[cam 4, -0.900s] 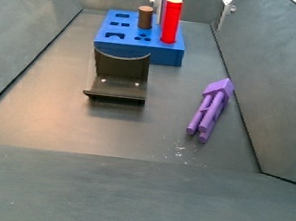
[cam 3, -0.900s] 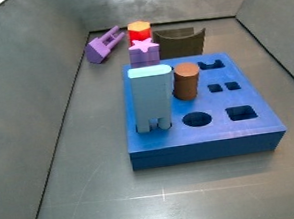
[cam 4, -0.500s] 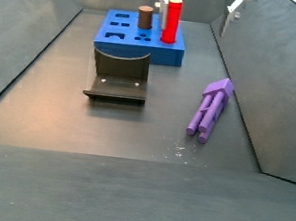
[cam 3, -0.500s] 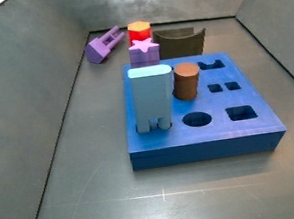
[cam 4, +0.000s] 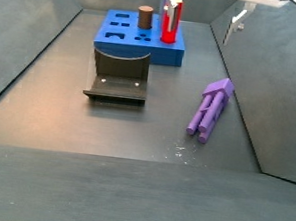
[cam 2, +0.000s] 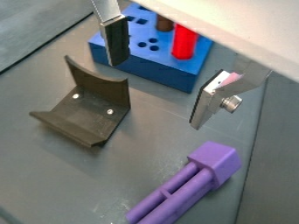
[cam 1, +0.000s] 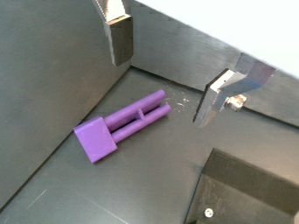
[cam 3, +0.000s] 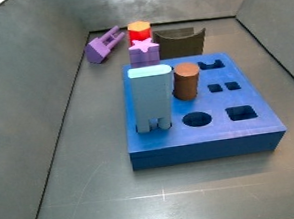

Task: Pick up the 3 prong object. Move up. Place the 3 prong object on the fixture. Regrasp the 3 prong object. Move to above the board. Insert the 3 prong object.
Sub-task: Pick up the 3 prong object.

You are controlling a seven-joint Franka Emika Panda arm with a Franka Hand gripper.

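Note:
The 3 prong object (cam 4: 211, 108) is a violet-purple elongated block lying flat on the grey floor near the side wall, also seen in both wrist views (cam 1: 122, 129) (cam 2: 181, 188) and far back in a side view (cam 3: 102, 46). My gripper (cam 4: 206, 8) hangs high above the floor, open, with nothing between its silver fingers (cam 1: 119, 39) in both wrist views (cam 2: 114, 44). It is well above the 3 prong object and apart from it. The dark fixture (cam 4: 118, 79) (cam 2: 82, 114) stands beside the blue board (cam 4: 132, 37) (cam 3: 205, 124).
On the board stand a pale-blue block (cam 3: 150, 99), a brown cylinder (cam 3: 187, 80) and a red cylinder (cam 4: 171, 18). A magenta star piece (cam 3: 144, 49) sits between the pale-blue block and the red cylinder. Grey walls enclose the floor on all sides.
My gripper has come down a little and shifted toward the 3 prong object's side in a side view. The pieces on the floor and board have not moved.

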